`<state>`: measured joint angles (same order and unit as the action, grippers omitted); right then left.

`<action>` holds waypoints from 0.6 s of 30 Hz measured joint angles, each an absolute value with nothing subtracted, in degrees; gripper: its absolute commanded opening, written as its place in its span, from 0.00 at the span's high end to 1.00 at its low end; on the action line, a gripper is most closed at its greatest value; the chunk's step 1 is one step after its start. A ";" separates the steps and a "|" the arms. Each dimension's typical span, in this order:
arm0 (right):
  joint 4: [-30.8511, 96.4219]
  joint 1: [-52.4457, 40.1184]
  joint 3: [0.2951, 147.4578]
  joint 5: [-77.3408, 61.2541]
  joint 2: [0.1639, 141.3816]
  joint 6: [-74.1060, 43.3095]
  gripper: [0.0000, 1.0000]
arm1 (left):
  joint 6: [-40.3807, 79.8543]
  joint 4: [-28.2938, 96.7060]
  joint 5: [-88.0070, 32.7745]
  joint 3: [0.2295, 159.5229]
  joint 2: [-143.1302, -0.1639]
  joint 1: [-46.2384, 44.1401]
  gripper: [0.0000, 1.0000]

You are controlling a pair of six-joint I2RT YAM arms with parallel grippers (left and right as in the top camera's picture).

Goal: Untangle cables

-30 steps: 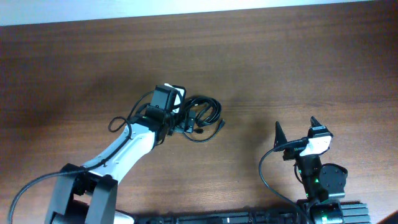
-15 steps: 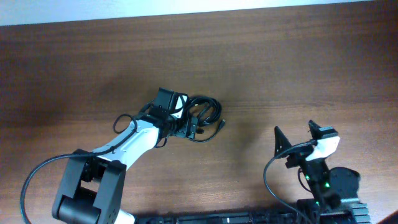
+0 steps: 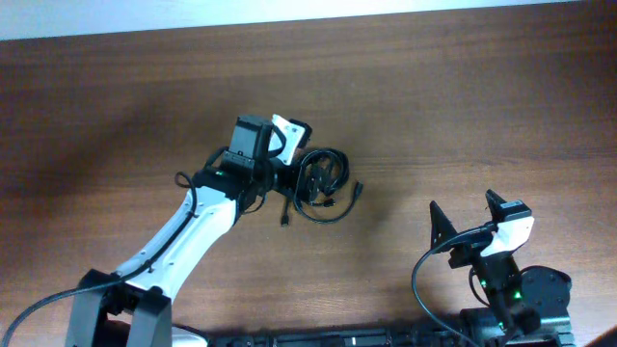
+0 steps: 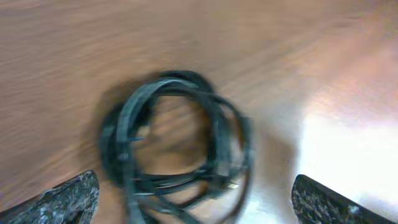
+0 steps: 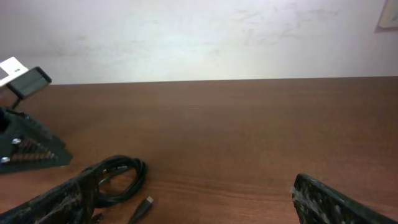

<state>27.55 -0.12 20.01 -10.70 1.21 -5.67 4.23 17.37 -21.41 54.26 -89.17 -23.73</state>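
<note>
On the brown wooden counter the cables lie as one small black bundle, coiled in a rough ring with several strands crossing each other. The bundle is near the middle of the counter, a little to the left. One short end with a small plug sticks out from the ring on its right side and rests flat on the wood.

The left end effector is just beside the bundle, on its left, and points toward it. Its fingers are spread wide and nothing is pinched between them. In the left wrist view, which is blurred, the two dark fingertips show in the lower corners and the ring of cables lies on the wood ahead of the gap between them. I cannot tell if a finger touches a strand.

The right end effector is well apart from the bundle, at the near right side of the counter. Its fingers are also spread wide and hold nothing. From its wrist camera the end effector looks low across the wood, and the cables are seen far to the left, with the plug end lying just beside the ring. Behind the counter there is a pale wall.
</note>
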 measured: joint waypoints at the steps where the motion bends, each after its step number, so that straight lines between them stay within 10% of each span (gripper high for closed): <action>1: 27.68 -0.12 20.43 -10.76 1.48 -5.96 0.01 | 5.13 17.63 -19.40 54.26 -89.27 -23.73 0.01; 18: 34.74 -0.12 43.22 -17.74 36.10 -7.60 0.01 | 10.15 20.12 -4.03 54.28 -95.31 -23.70 0.01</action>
